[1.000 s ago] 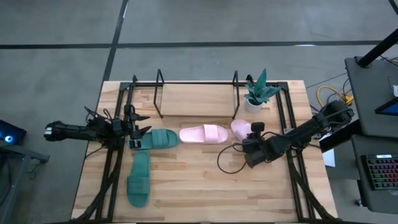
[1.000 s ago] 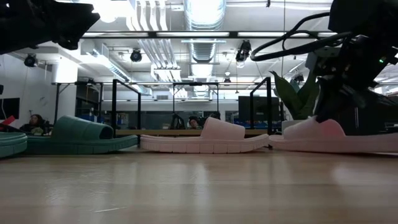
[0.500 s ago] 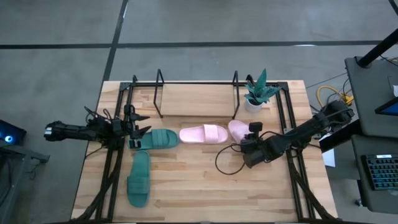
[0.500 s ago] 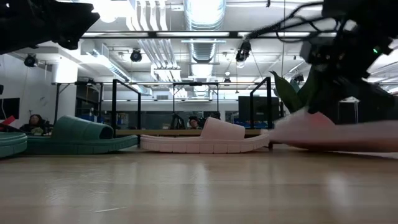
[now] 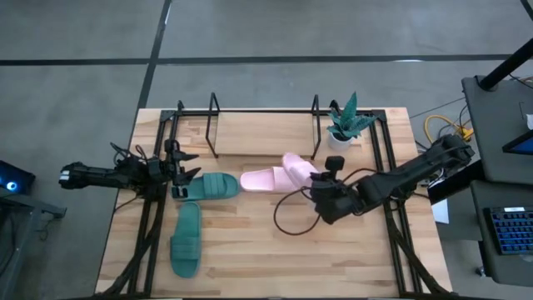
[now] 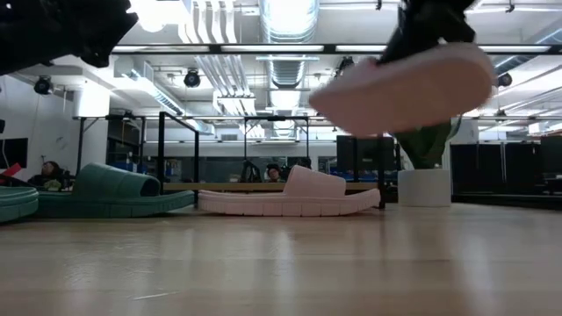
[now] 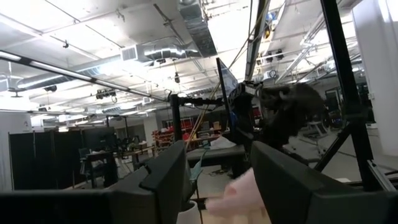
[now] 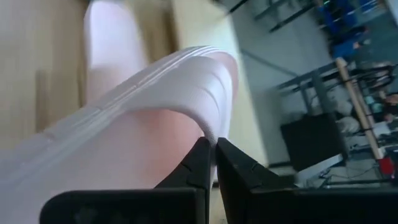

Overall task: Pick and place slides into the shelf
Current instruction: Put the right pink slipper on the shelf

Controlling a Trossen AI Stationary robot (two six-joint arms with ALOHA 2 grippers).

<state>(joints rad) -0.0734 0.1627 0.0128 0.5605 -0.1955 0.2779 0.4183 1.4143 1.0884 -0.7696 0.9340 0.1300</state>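
My right gripper [image 5: 315, 177] is shut on a pale pink slide [image 5: 298, 166] and holds it in the air; the slide shows high in the low view [image 6: 399, 86]. The other pink slide [image 5: 271, 178] lies sole-down mid-table. One dark green slide [image 5: 210, 185] lies beside it, and the other [image 5: 186, 238] lies nearer the front. My left gripper [image 5: 188, 167] is open and empty at the green slide's left end. The shelf [image 5: 263, 125], black rods over the board, stands at the far edge with nothing on it. My right gripper pinches the edge of the pink slide's wide strap [image 8: 210, 127] between its two fingers [image 8: 198, 167]. The fingers come from the table's right. The slide is lifted clear of the table and tilted, with its sole showing from below [image 6: 413, 96].
A small potted plant [image 5: 343, 125] in a white pot stands at the far right, by the shelf's right loop. Black arm frames [image 5: 383, 158] run along both sides of the table. A loose black cable [image 5: 291, 221] hangs below my right arm. Bare wood lies toward the near edge.
My right gripper has risen and gone toward the table's left with the pink slide. The slide lay on the table by the plant a second ago; it is now lifted clear and tipped, above the other pink slide's right end.
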